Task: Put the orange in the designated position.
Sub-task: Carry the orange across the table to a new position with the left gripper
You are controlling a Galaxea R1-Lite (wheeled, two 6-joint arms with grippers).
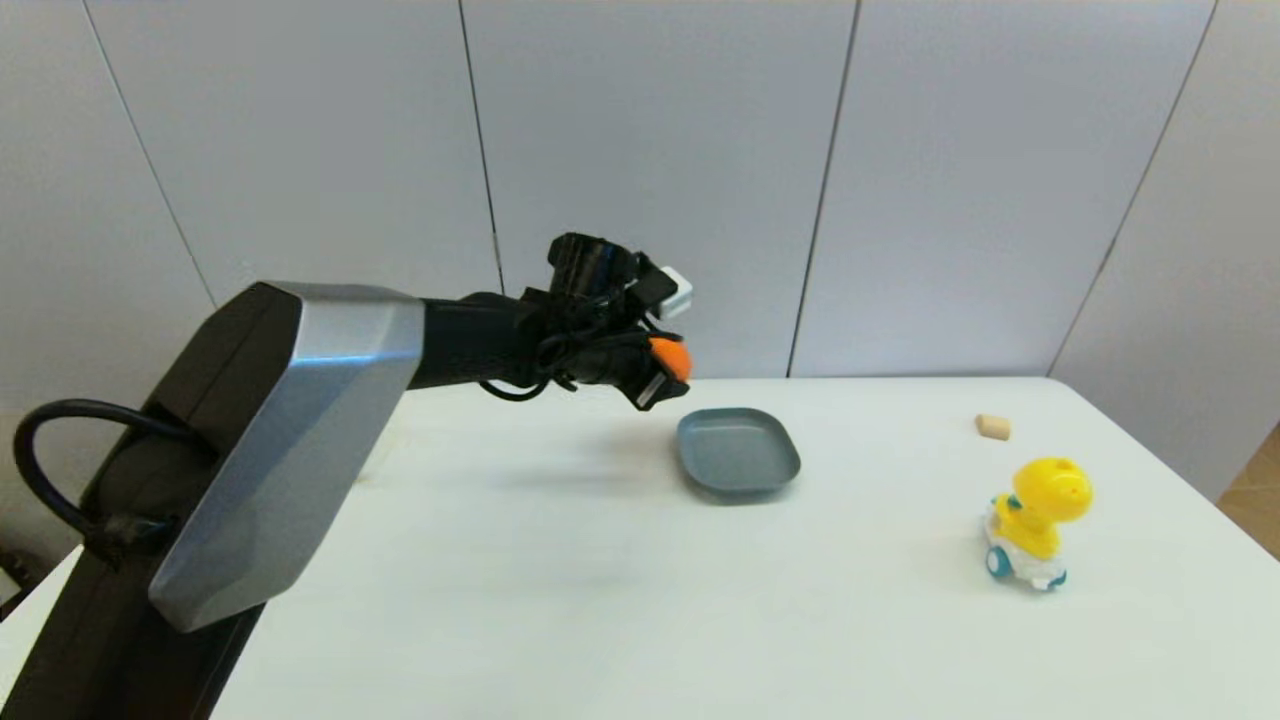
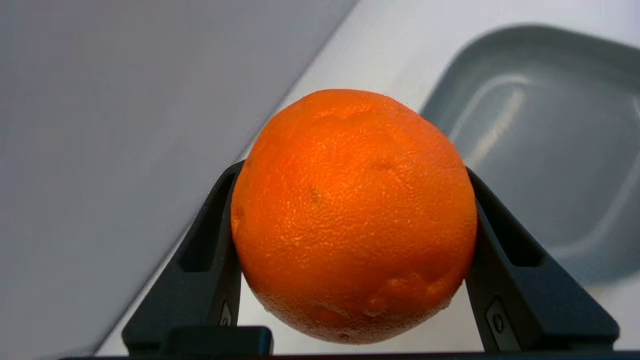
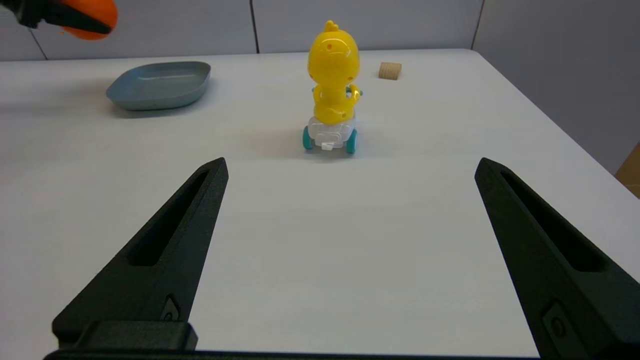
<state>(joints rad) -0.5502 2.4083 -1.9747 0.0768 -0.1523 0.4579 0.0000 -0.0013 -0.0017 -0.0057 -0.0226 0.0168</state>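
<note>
The left gripper [image 1: 662, 375], centre-left in the head view, is clamped on the orange [image 1: 671, 357], held in the air just left of the grey plate [image 1: 738, 451]. To do this well, I'd carry it right over the plate's middle, lower it, then release so it won't roll. Nothing blocks the way. Far right sit a toy car [image 1: 1035, 524] and a cork [image 1: 992, 427]; the right gripper [image 3: 350, 255] idles, fingers wide.

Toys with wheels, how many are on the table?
1. The yellow dinosaur car stands on the right side of the table, nearer than the small cork and right of the grey plate. No others show.
</note>
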